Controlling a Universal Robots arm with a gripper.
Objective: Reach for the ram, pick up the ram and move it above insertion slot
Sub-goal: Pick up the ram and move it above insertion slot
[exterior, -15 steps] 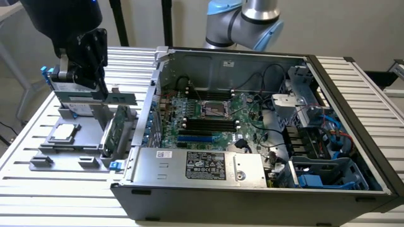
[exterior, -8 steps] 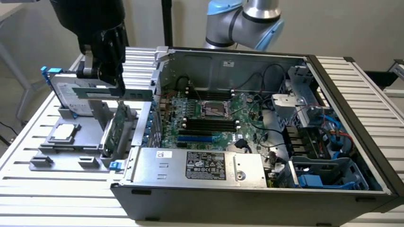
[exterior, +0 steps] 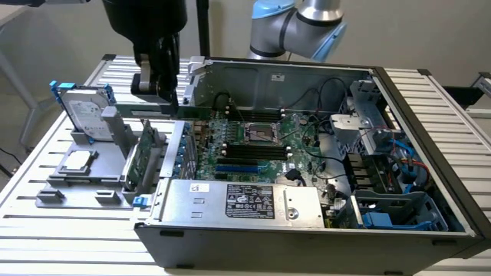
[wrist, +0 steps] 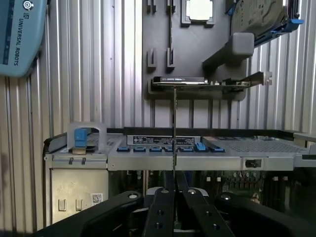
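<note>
My gripper (exterior: 167, 98) is shut on the ram (exterior: 142, 110), a thin pale green stick held level in the air. It hangs over the gap between the grey parts holder (exterior: 69, 178) and the open computer case (exterior: 307, 241), toward the exterior view's left. In the wrist view the ram (wrist: 175, 128) shows edge-on as a thin line running out from between my fingers (wrist: 160, 207), with the gripper (wrist: 175, 190) closed around its middle. The dark memory slots (exterior: 253, 150) lie on the motherboard (exterior: 291, 129) inside the case, to the exterior view's right of the ram.
The parts holder carries an upright hard drive (exterior: 84, 112), a processor chip (exterior: 77, 163) and a standing green expansion card (exterior: 146, 155). A power supply box (exterior: 245, 201) and cables (exterior: 399, 155) crowd the case. The case's raised walls (exterior: 284, 66) surround the motherboard.
</note>
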